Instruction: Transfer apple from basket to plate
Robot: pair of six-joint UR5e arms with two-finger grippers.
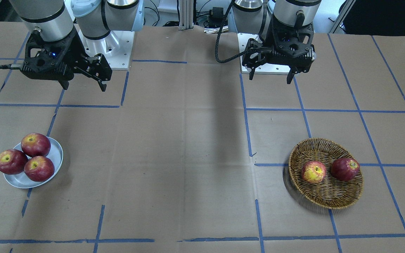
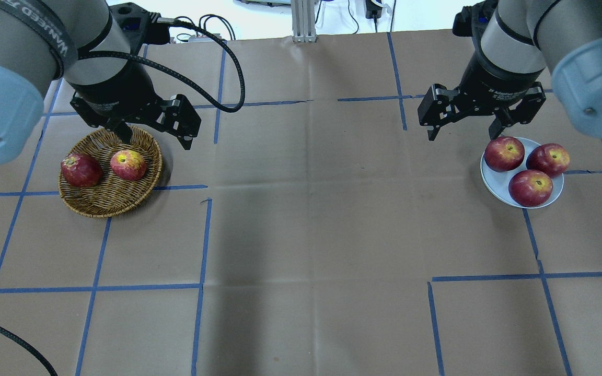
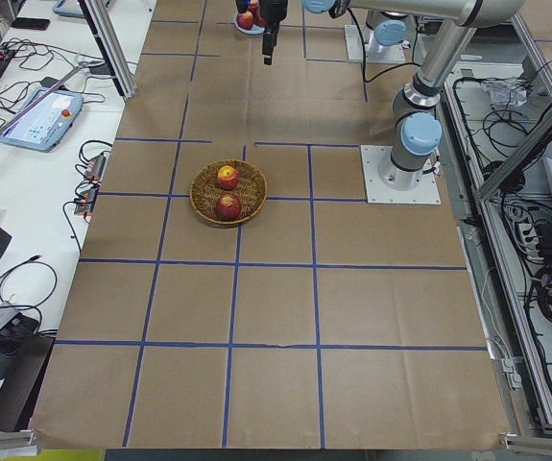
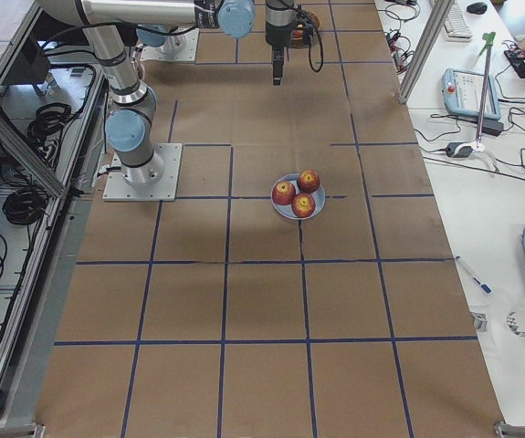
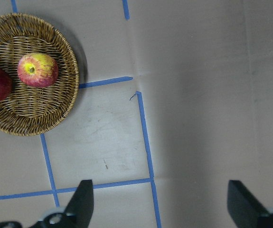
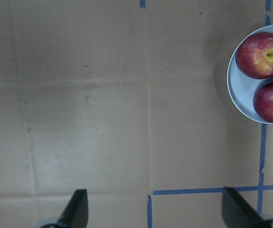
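Note:
The apple (image 1: pixel 314 172) with yellow patches lies in the wicker basket (image 1: pixel 329 203), next to a dark red apple (image 1: pixel 345 169). In the overhead view the apple (image 2: pixel 128 164) sits on the right side of the basket (image 2: pixel 107 206). My left gripper (image 2: pixel 157 141) is open and empty, raised clear of the basket's near right edge. In the left wrist view the apple (image 5: pixel 37 70) and the basket (image 5: pixel 32 126) are at the upper left. The plate (image 2: pixel 494 188) holds three dark red apples (image 2: pixel 504 154). My right gripper (image 2: pixel 463 134) is open and empty, raised just left of the plate.
The table is covered with brown paper marked by blue tape lines (image 2: pixel 201 240). The arm bases (image 1: pixel 111 49) stand at the robot's side of the table. In the right wrist view the plate (image 6: pixel 236 90) shows at the right edge with two of its apples.

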